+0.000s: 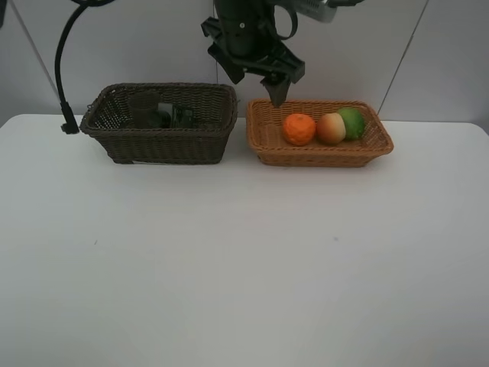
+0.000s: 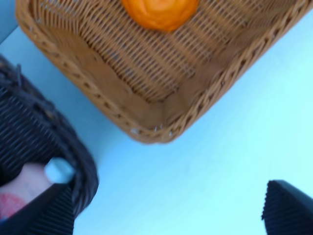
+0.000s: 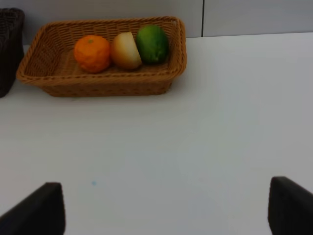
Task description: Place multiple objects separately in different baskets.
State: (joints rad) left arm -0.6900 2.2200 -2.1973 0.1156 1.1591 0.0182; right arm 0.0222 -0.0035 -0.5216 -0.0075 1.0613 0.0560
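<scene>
The light tan basket (image 1: 321,157) holds an orange mandarin (image 1: 299,128), a red-yellow peach (image 1: 331,128) and a green oval fruit (image 1: 352,122), side by side. In the dark brown basket (image 1: 160,141) to its left I make out only dark, blackish-green items. The left wrist view shows the pink bottle (image 2: 24,191) with its white cap (image 2: 58,170) lying in that dark basket (image 2: 29,132). My left gripper (image 1: 256,80) hangs open and empty above the gap between the baskets. My right gripper (image 3: 168,210) is open over bare table, well short of the tan basket (image 3: 98,85).
A black cable (image 1: 65,69) hangs down to the table's back left corner beside the dark basket. The white table (image 1: 244,260) stretches in front of both baskets. A pale wall stands close behind them.
</scene>
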